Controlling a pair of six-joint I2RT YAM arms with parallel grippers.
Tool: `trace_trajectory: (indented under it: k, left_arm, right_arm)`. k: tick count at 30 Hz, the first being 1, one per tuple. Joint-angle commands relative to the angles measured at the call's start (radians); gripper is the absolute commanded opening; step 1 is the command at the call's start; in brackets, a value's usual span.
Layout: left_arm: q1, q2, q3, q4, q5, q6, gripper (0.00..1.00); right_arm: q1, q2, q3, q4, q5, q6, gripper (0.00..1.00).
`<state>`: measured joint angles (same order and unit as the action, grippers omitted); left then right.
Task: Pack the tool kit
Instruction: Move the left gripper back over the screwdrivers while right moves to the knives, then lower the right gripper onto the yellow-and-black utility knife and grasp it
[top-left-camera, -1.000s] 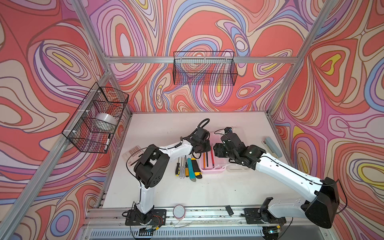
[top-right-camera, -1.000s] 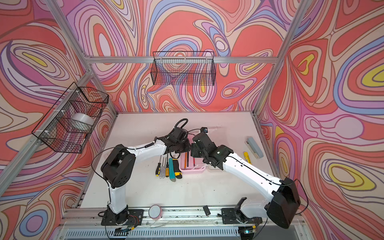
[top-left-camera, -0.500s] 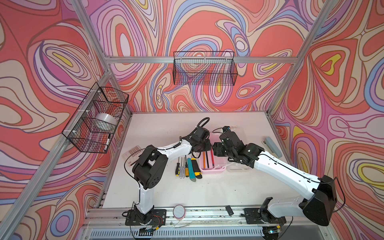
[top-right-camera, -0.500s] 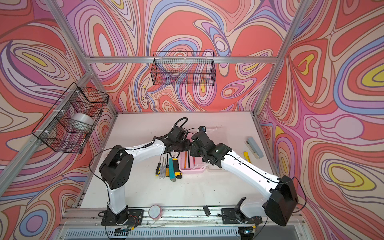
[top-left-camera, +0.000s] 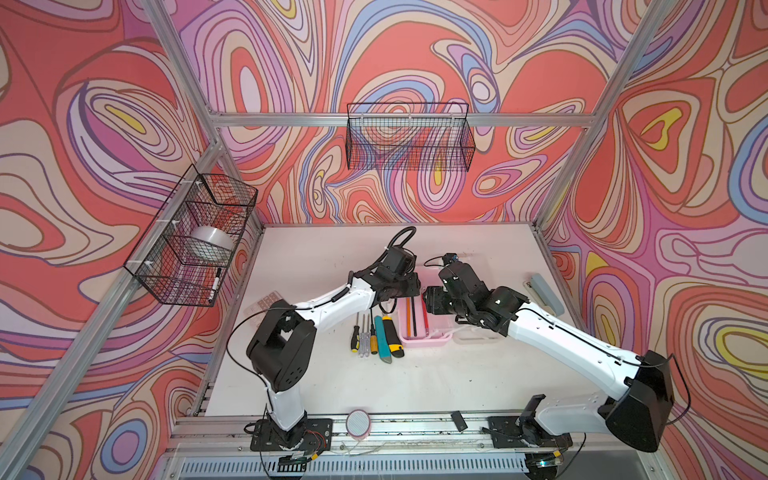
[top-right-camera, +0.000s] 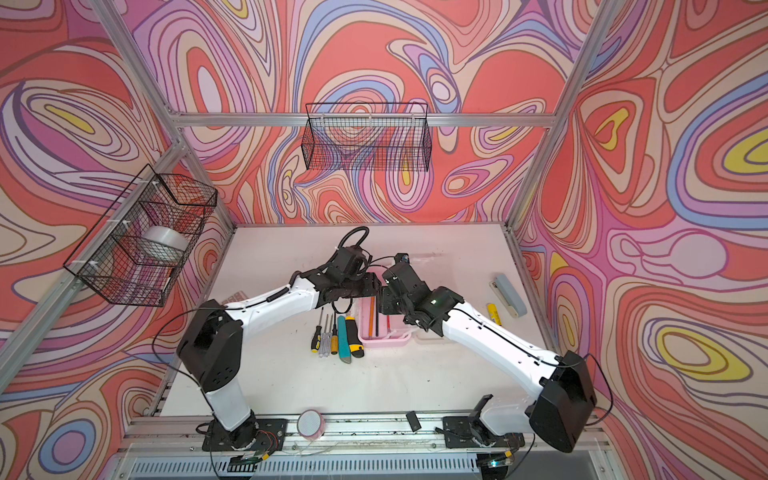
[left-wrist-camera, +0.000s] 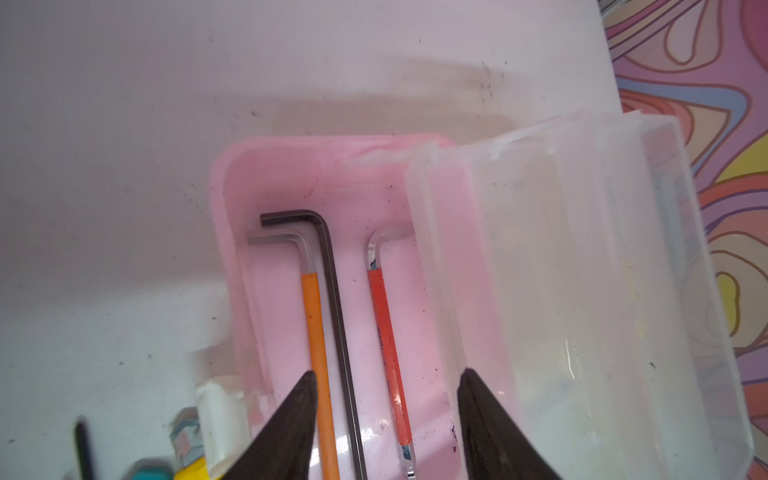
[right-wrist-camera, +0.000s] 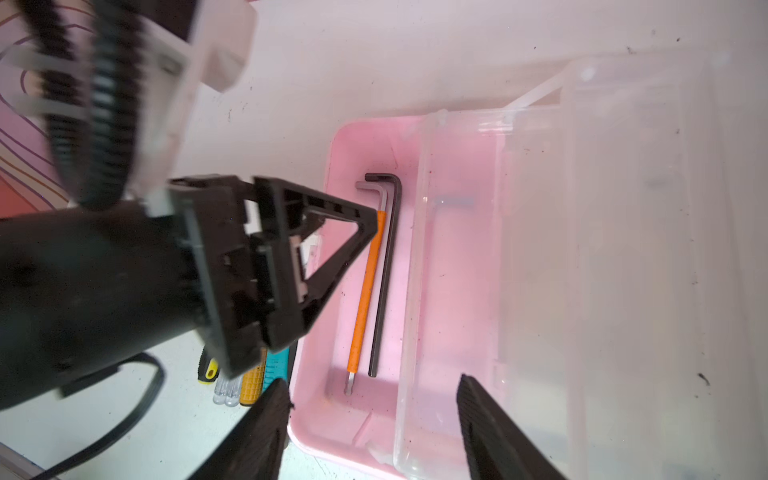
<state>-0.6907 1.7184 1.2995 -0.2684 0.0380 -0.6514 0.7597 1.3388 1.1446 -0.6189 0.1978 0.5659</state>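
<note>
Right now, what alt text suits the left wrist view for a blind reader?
Orange, black and red hex keys lie inside the open pink case, below the open left gripper; the clear lid stands alongside.

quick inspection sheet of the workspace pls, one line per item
surface: white table, speckled with dirt
job's things: pink case open, translucent lid folded aside; three hex keys inside; screwdrivers, teal tool and utility knife on the table beside it
clutter: calculator, grey-blue bar, round pink-rimmed disc on the front rail
end effectors: left end effector open, empty, above the hex keys; right end effector open, empty, above the case
cables: black cable looping up behind the left end effector
surroundings: side wire basket holding a tape roll; back wire basket; swirl-patterned walls
</note>
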Motion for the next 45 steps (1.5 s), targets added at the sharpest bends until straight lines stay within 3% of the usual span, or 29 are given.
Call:
trace_trajectory:
  k: [1, 10, 17, 23, 29, 38, 45]
  left_arm:
    - [0.031, -0.146, -0.078, -0.104, -0.106, 0.083, 0.56]
    - [0.178, -0.463, -0.386, -0.218, -0.124, 0.089, 0.54]
    - [0.222, -0.539, -0.493, -0.265, -0.129, 0.064, 0.54]
    - [0.313, -0.576, -0.573, -0.216, -0.062, 0.025, 0.52]
    - [0.339, -0.584, -0.595, -0.181, -0.047, 0.019, 0.52]
    - [0.342, -0.533, -0.601, -0.131, -0.018, 0.007, 0.51]
    - [0.343, -0.511, -0.608, -0.102, 0.0, 0.005, 0.51]
  right_arm:
    - [0.065, -0.026, 0.066, -0.017, 0.039, -0.031, 0.66]
    - [0.245, 0.092, 0.186, -0.151, 0.098, 0.027, 0.66]
    - [0.394, 0.252, 0.231, -0.168, 0.077, 0.082, 0.66]
    - [0.396, 0.328, 0.14, -0.008, 0.032, 0.125, 0.66]
    - [0.356, 0.392, 0.149, 0.072, -0.024, 0.1, 0.66]
    - [0.282, 0.464, 0.136, 0.119, -0.074, 0.109, 0.66]
    - [0.249, 0.49, 0.135, 0.039, -0.019, 0.123, 0.66]
